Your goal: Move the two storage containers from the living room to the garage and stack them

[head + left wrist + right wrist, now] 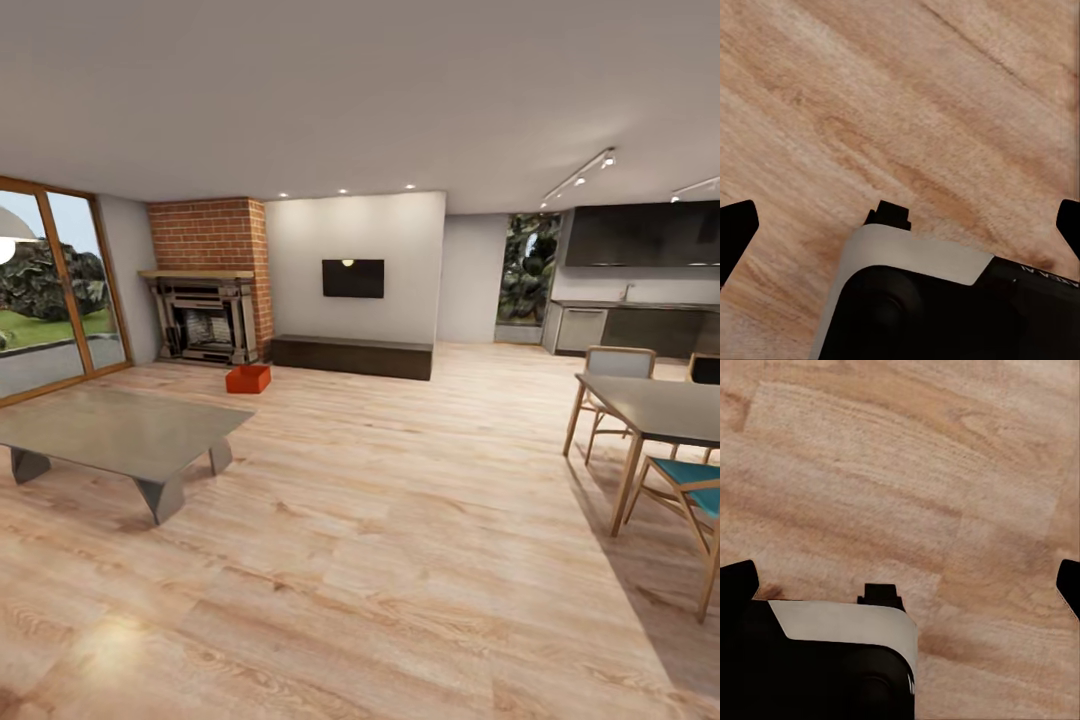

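One orange-red storage container (248,379) is sitting far off to our left by the fireplace (203,318); we are carrying both the left gripper (900,225) and right gripper (900,585) spread, empty.

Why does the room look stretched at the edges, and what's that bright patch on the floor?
Head view: a wide lens bends the floor planks outward; the pale patch near the bottom left is glare, and the dining table throws a shadow. The distant orange bin is small and soft. Wrist views: close, even light, slightly blurred wood grain, dark fingertips at the edges.
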